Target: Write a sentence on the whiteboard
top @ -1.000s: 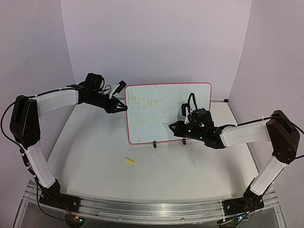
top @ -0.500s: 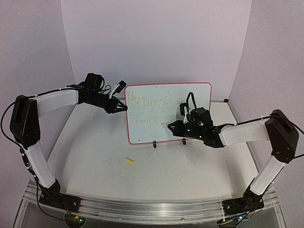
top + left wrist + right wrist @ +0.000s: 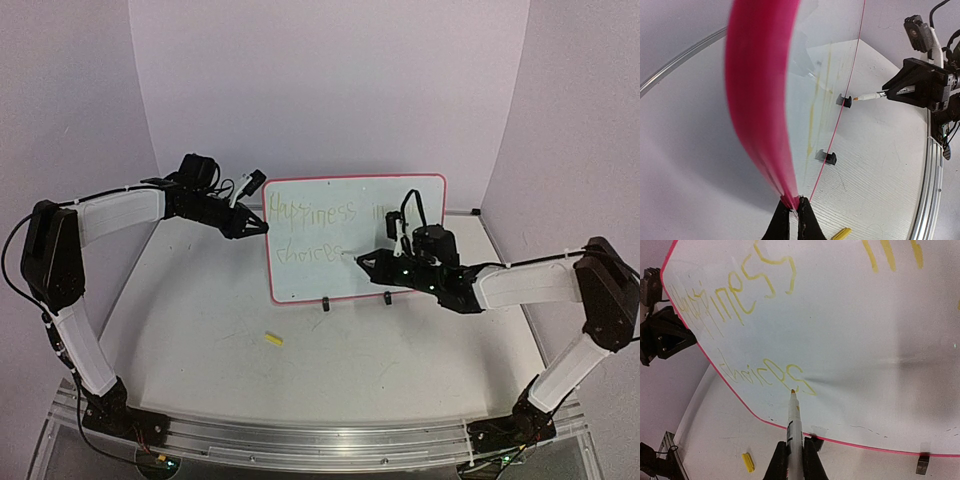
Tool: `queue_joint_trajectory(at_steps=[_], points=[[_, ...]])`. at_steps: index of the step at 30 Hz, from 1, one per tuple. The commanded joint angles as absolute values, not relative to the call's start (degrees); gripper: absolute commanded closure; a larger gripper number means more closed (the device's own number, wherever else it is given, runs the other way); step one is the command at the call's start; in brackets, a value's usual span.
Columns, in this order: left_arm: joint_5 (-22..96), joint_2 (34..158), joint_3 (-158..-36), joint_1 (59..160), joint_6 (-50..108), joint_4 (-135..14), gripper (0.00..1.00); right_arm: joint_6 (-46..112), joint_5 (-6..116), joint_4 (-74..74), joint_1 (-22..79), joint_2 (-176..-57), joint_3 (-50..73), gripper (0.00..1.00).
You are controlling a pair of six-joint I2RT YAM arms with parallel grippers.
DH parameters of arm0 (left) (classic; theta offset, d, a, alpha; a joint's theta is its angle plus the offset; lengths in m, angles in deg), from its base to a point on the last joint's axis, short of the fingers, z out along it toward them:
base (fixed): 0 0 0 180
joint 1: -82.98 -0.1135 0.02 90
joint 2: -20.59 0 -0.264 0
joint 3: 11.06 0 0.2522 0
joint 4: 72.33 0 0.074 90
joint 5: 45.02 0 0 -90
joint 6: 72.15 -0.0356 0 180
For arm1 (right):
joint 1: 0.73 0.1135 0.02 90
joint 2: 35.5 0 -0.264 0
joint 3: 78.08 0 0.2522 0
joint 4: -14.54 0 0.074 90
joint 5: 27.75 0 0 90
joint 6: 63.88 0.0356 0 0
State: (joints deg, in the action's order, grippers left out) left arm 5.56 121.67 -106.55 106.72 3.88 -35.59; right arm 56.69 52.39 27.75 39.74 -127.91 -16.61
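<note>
White tabletop (image 3: 200, 330), lilac walls behind. Upright at mid-tabletop: whiteboard (image 3: 310, 282), pink-bordered, on two black feet (image 3: 325, 304). Across it in faint yellow, the sentence (image 3: 310, 213): "Happiness in" readable above, "choices" below. At the last letter of the lower line, tip of marker (image 3: 794, 425). Barrel gripped by right pincer (image 3: 368, 263), closed tight. Board's left edge pinched in left pincer (image 3: 792, 205), also closed. Nearer the arms, well apart from the board, small yellow piece (image 3: 273, 339) lying flat.

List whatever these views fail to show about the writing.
- Top view: the sentence past "in" hides behind the right arm's cable.
- Right wrist view: that line's end is cut off by the top edge.
- Left wrist view: whiteboard edge-on, near rim blurred, writing unreadable.
</note>
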Motion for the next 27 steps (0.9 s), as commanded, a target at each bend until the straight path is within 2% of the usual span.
queue_joint_trajectory(at_steps=[1, 27], points=[[4.7, 118.7, -107.1, 107.4, 2.3, -36.2, 1.0, 55.5, 55.0, 30.3, 39.5, -122.0, -18.4, 1.0], [4.9, 118.7, -107.0, 107.4, 2.3, -36.2, 1.0, 55.1, 58.5, 26.5, 39.5, -128.6, -15.2, 1.0]])
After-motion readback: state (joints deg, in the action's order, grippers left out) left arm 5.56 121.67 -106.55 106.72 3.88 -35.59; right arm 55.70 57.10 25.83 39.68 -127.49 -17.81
